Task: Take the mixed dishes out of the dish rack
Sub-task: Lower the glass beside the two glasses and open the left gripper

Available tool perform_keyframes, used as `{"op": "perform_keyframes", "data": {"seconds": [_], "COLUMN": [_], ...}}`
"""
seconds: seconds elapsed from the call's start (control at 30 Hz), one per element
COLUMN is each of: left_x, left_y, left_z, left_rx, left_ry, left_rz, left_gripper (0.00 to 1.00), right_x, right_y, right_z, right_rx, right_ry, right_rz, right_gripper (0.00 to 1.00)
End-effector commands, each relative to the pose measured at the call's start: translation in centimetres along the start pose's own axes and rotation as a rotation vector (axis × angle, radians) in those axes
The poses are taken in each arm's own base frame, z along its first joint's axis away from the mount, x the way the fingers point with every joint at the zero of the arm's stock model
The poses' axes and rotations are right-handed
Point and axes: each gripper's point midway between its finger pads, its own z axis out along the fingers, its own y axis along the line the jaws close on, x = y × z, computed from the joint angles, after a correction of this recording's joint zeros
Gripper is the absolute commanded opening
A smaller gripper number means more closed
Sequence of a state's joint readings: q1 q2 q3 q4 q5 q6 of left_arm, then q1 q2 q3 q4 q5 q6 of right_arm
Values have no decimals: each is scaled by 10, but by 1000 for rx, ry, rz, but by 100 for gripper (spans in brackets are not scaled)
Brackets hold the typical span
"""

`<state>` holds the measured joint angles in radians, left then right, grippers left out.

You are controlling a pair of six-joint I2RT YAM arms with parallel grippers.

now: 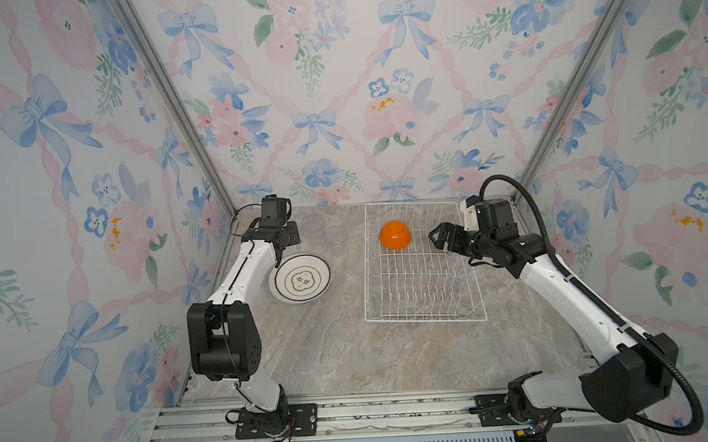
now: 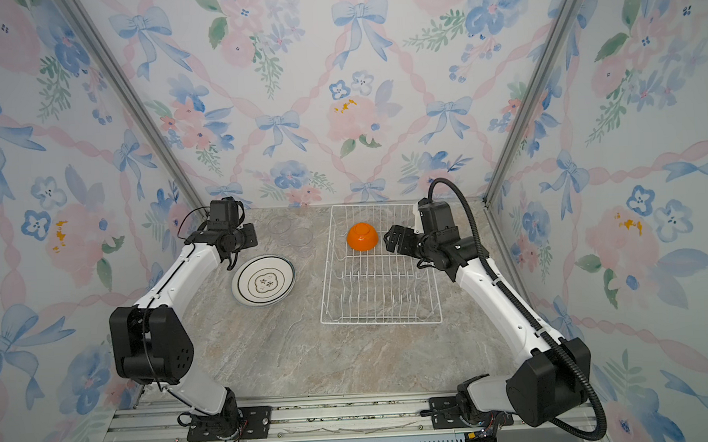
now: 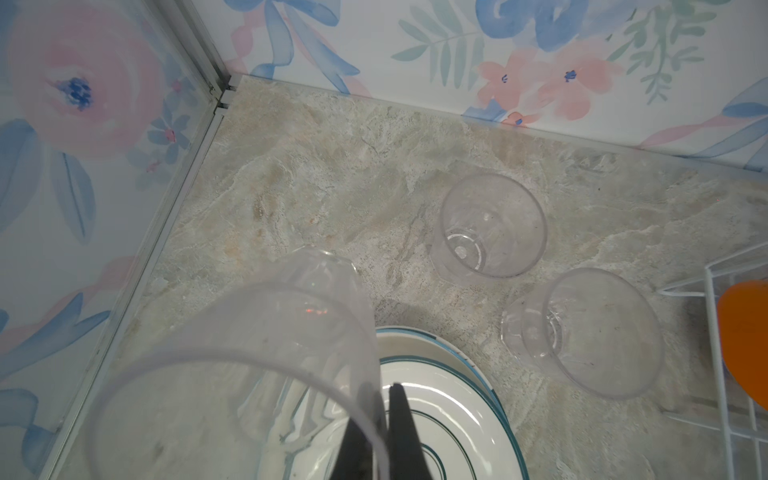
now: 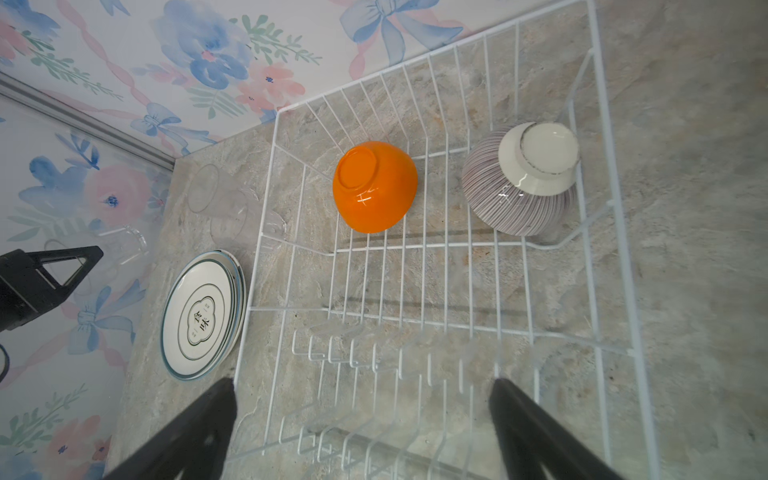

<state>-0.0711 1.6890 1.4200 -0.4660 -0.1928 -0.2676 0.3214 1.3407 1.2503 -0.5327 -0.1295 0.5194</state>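
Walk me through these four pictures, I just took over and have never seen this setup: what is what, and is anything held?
Two robot arms with pinching grippers work on a stone table. The two wide pictures look down from overhead; the other two come from a camera on each wrist. The left gripper is shut on the wall of a clear glass, near the stacked plates; two more glasses stand nearby. The right gripper is open and empty over the wire rack, where an orange bowl and a striped bowl lie upside down.
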Motion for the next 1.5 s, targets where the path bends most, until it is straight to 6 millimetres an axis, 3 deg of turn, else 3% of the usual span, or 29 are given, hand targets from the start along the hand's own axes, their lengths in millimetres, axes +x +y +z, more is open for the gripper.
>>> {"op": "perform_keyframes", "data": {"seconds": [0.0,0.2,0.57,0.93,1.33,1.47], "left_x": [-6,-2,0,-2,8,9], "left_y": [-2,5,2,0,-11,-12], "left_z": [11,37,59,67,79,80], "left_rx": [-6,-33,14,28,82,92], "left_ry": [35,98,147,168,205,210], "left_rz": [55,68,55,50,41,36], "left_gripper": [0,0,0,0,0,5], "right_x": [13,20,26,31,37,38], "right_y": [-15,-18,-15,-14,-14,-13], "right_z": [-5,-3,6,14,16,16], "right_rx": [45,51,53,56,51,51], "right_ry": [20,38,54,78,103,108], "right_rz": [6,25,18,8,5,1], "right_gripper": [97,97,97,97,97,97]}}
